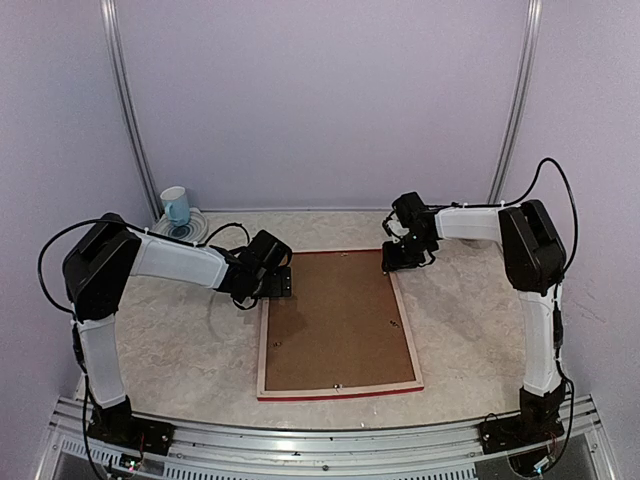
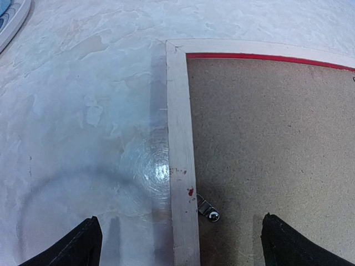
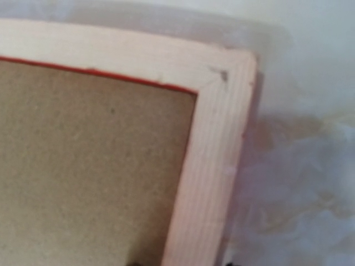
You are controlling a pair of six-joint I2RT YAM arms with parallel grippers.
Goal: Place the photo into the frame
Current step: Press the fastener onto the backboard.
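The frame [image 1: 263,345] lies face down on the table, pale wood rails up and a thin red edge showing. A brown backing board [image 1: 338,320] fills it. The photo is hidden. My left gripper [image 1: 279,284] hangs open over the frame's far left part. In the left wrist view its fingers [image 2: 77,246] stand wide on either side of the left rail [image 2: 180,127], above a small metal clip [image 2: 208,209]. My right gripper [image 1: 402,262] is low at the far right corner. Only its dark tips [image 3: 228,262] peek in beside the right rail [image 3: 211,144].
A blue and white mug [image 1: 175,205] stands on a plate [image 1: 192,233] at the back left, close behind my left arm. The plate's rim [image 2: 10,19] shows in the left wrist view. Lilac walls close the table at the back and sides.
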